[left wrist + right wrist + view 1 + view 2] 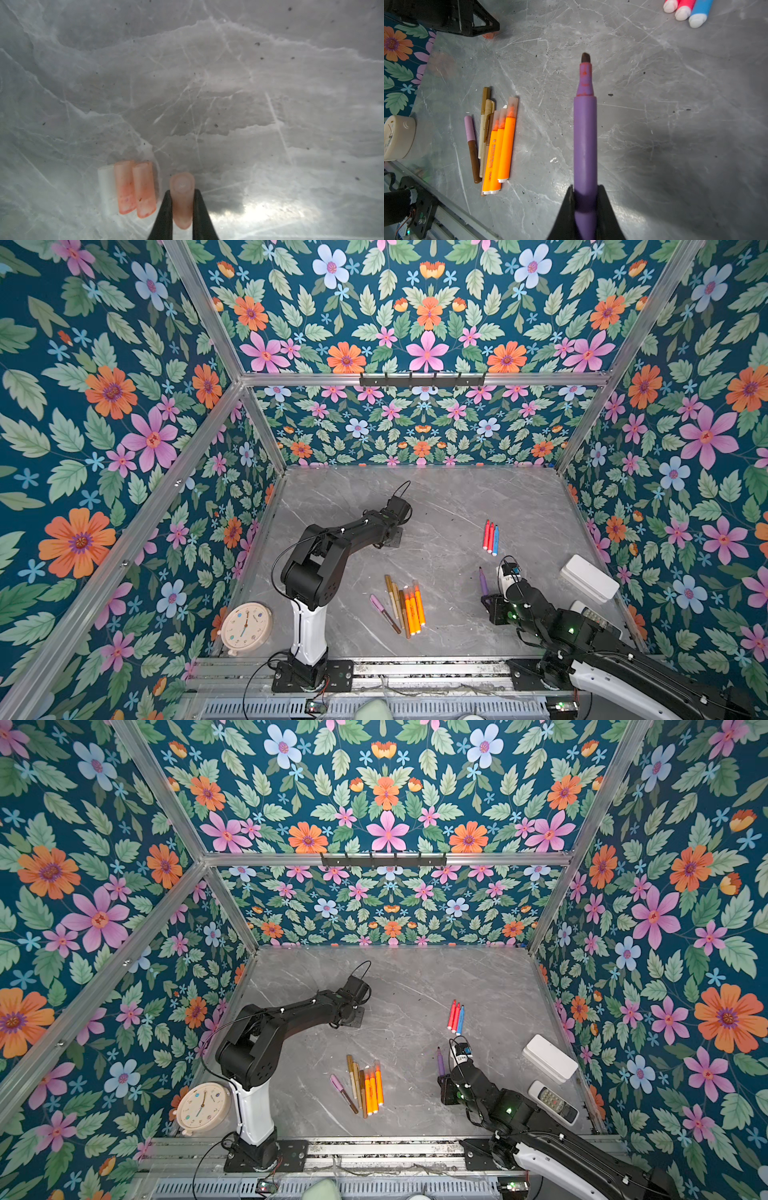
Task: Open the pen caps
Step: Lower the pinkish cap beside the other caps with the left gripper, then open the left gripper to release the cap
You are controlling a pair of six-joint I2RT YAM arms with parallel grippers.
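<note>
In both top views the left arm (357, 531) stretches low over the grey marble tabletop (449, 497). From here its wrist hides whatever it carries. The right arm (528, 601) holds a purple highlighter (483, 581) with its tip pointing toward the back wall. Between the arms lies a bundle of orange highlighters (413, 608) and gold pens (392, 593). Two red pens and a blue one (456, 1017) lie farther back.

In the left wrist view, the left fingers (164, 214) are closed on a pale pink translucent cap (182, 199); I cannot tell whether it touches the tabletop. Just beside it, two orange-tinted caps (124, 187) and a white cap (106, 187) lie side by side on the surface.

In the right wrist view, the right fingers (564, 212) clamp the purple highlighter's barrel near its rear end. It is uncapped, with its dark nib (585, 57) bare. The orange highlighters have their translucent caps (512, 106) on, and a brown pen (474, 158) wears a pink cap (469, 128).
</note>
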